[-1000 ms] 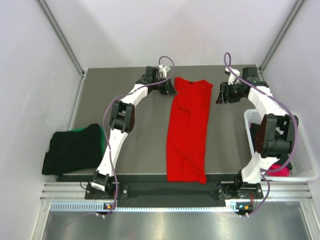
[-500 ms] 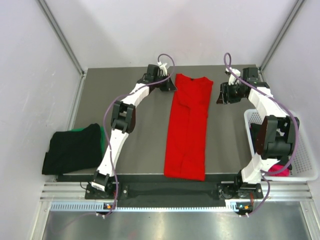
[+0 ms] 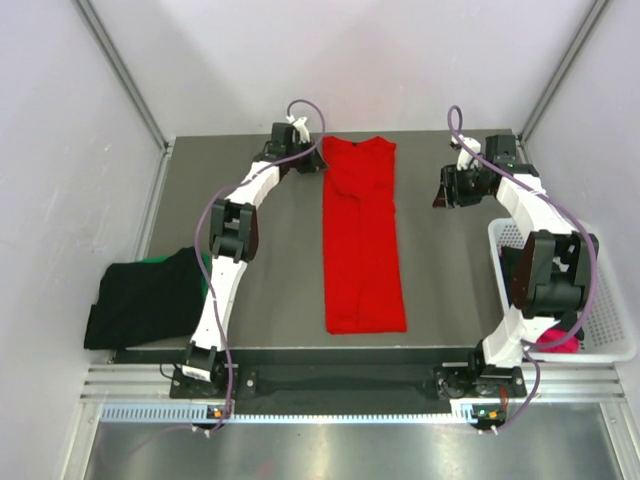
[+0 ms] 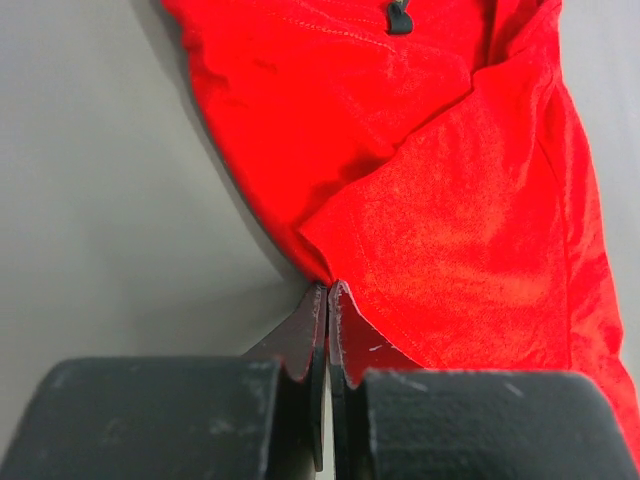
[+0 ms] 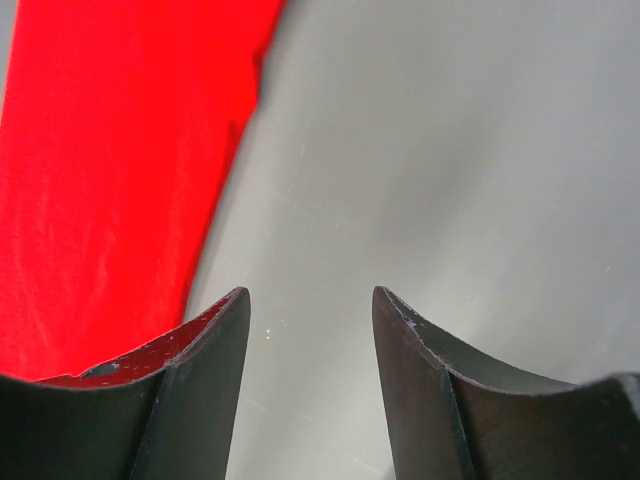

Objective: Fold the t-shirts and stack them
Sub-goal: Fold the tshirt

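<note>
The red t-shirt (image 3: 362, 240) lies on the dark table (image 3: 450, 280), folded into a long narrow strip. It runs from the far edge, where its collar sits, down almost to the near edge, a little right of the table's middle. Its folded layers overlap near the collar end and the cloth lies flat.

At the strip's far left corner the left gripper (image 4: 328, 295) has its jaws pressed together, with a pinch of the red t-shirt's edge caught between the tips, low against the table.

The right gripper (image 5: 310, 315) hangs over bare table to the right of the collar end. Its jaws are about half open with nothing between them, and it stays clear of the cloth.

On the table's left edge a black t-shirt (image 3: 145, 300) lies folded, with a sliver of green t-shirt (image 3: 207, 268) showing under it. Off the right edge a white mesh basket (image 3: 605, 300) holds a bunched magenta-pink t-shirt (image 3: 560, 343).
</note>
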Controlling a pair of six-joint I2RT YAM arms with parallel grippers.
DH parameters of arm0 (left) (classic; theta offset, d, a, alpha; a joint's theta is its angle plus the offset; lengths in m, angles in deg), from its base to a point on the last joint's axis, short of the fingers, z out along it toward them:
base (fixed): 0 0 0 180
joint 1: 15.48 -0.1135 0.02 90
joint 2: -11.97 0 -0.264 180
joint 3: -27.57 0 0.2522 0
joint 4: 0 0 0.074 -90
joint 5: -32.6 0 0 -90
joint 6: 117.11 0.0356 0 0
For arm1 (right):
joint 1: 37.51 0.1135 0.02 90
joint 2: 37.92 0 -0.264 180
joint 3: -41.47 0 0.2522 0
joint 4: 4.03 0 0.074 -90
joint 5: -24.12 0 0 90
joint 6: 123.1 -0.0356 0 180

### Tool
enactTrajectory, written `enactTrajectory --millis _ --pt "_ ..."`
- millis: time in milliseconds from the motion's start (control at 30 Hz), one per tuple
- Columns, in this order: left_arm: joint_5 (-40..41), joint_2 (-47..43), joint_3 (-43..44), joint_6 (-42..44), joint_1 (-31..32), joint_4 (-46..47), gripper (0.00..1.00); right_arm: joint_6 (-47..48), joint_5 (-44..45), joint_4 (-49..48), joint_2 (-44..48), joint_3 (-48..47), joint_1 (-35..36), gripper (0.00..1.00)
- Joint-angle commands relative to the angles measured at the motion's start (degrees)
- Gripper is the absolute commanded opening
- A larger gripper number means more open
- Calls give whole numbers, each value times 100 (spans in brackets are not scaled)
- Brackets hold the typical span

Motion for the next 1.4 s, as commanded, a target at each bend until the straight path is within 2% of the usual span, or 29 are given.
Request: enactTrajectory --millis 0,33,67,167,267,300,333,367,400,467,500,633,667,700,767,800,933,1100,1367 --pt "537 -77 -153 448 -204 -425 0 95 -110 -162 -27 -142 13 53" --pt "380 -51 -117 536 -204 -425 0 112 -101 -162 -27 -116 13 53" --pt "326 -33 -82 615 -204 -442 16 121 -101 -154 -10 -116 13 53" --pt "413 -155 41 757 -178 -669 46 113 -232 -154 95 -19 22 54" --pt "274 -839 -318 695 -204 -1047 52 -194 -505 -162 376 200 4 54" --pt "221 -1129 -902 521 -274 -1040 52 -308 -636 -136 447 288 -5 54" --pt "151 -1880 -1369 389 -336 -935 52 -457 -811 -75 509 454 -5 54" --pt "-7 -2305 -1913 249 -397 -743 56 -537 -1170 12 553 534 -5 53" --pt "-104 -3110 -2980 -66 -511 -402 62 -607 -1374 196 544 639 -5 52" --pt "-454 -3783 -3848 -244 -626 -275 62 -792 -1901 312 544 1052 -5 51" --pt "-500 -4265 -4479 -419 -626 -519 57 -845 -2007 338 562 1210 -5 51" --pt "-1062 -4954 -5862 -1079 -618 -1294 47 -1003 -2219 575 667 2123 -5 47" --pt "-1228 -5120 -6222 -1202 -609 -1164 46 -1056 -2167 593 780 2300 -5 47" --pt "-1178 -5583 -7069 -1386 -574 -972 45 -1109 -2080 550 877 2519 -5 49" --pt "-1028 -6016 -7795 -1440 -356 -654 46 -1442 -1763 480 1166 3126 4 54" --pt "-1010 -6366 -8382 -1501 -232 -584 47 -1591 -1667 427 1238 3423 13 54" --pt "-660 -7352 -9843 -1896 602 267 47 -1794 -1263 583 1309 3681 65 50" --pt "-501 -7390 -10409 -2240 815 586 44 -1926 -910 848 1160 3646 188 45" --pt "-316 -6933 -10217 -2275 1693 744 45 -2304 -1401 568 1115 3839 1383 46"
